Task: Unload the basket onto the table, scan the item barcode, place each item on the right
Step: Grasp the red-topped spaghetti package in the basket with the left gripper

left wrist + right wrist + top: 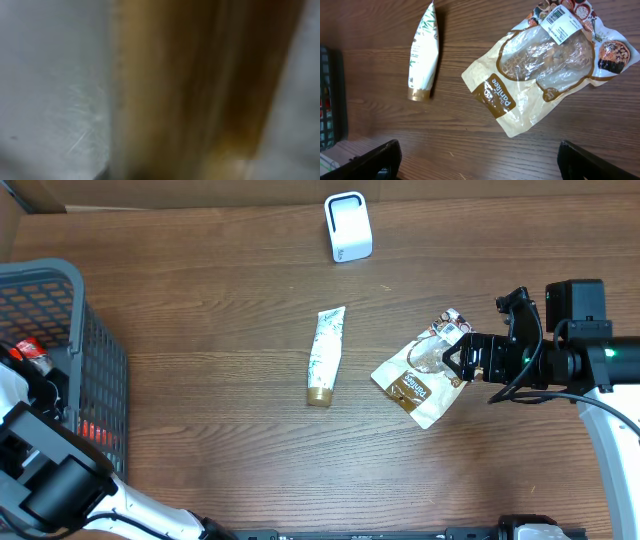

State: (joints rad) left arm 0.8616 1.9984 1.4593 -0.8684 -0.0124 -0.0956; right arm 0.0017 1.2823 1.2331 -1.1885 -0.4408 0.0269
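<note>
Right fingers (370, 160) wide over bag (425, 370); left fingers' state cannot be told, view blurred. Risk: slick bag slips at pinch, barcode (559, 15) turning away from scanner (348, 227)

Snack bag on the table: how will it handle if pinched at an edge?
Probably floppy: the bag is thin crinkled film lying flat, so it should sag from a pinch. Likely light, since its clear middle shows loose contents. Glossy film may slip; the barcode label could curl.
</note>
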